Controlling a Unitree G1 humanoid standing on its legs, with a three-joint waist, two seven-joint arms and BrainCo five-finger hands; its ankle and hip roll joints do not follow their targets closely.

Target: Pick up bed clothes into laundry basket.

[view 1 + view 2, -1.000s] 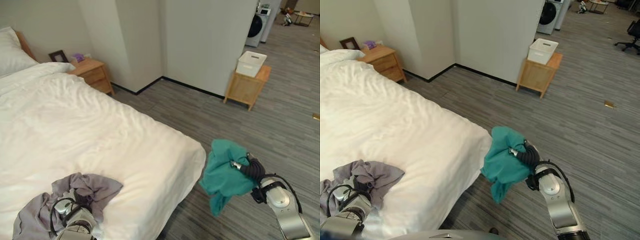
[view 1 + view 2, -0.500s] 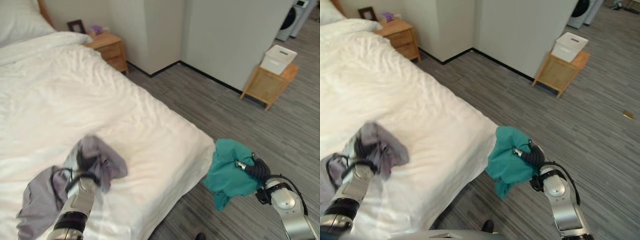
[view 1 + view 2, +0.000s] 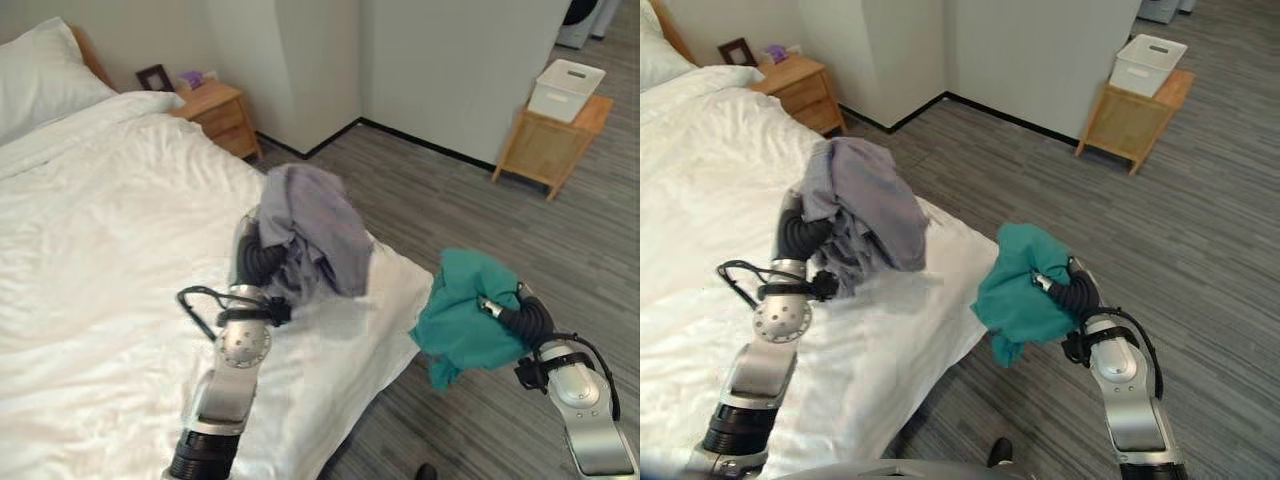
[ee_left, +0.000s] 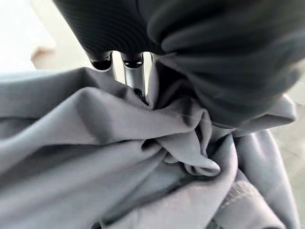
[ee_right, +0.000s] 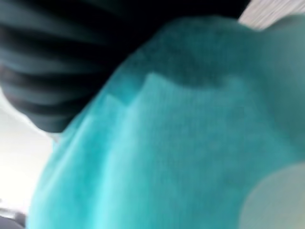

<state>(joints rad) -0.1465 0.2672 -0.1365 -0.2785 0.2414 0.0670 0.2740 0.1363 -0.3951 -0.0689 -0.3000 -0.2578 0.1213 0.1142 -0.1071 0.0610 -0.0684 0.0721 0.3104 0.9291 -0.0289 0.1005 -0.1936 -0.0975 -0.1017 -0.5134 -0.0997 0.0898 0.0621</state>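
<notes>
Left eye view, left to right: pillow (image 3: 35,85) and white bed (image 3: 100,260) on the left, a wooden nightstand (image 3: 215,115) behind it. We have our left robot hand (image 3: 262,262) raised above the bed's foot corner, with the grey garment (image 3: 318,228) bunched over it and hanging clear of the sheet. Left wrist view shows silver fingers (image 4: 125,71) going into the folds of the grey garment (image 4: 119,157), so we read that robot hand as closed on the cloth. Further right, our right robot hand (image 3: 1072,292) is out over the striped floor (image 3: 450,215) beside the bed, with the teal garment (image 3: 465,315) wadded against it and a tail drooping below. Right wrist view shows teal cloth and the dark cover; the fingers are buried, so we can't tell how they sit, though the cloth hangs from that hand. Far right, a small wooden side table (image 3: 548,145) by the wall carries a white slotted bin (image 3: 566,90), well apart from both hands. Status, as we judge it: both garments are off the bed, so pickup looks done. Left to do: carry both to the laundry basket and drop them in. We can't tell whether that white bin is the basket.
</notes>
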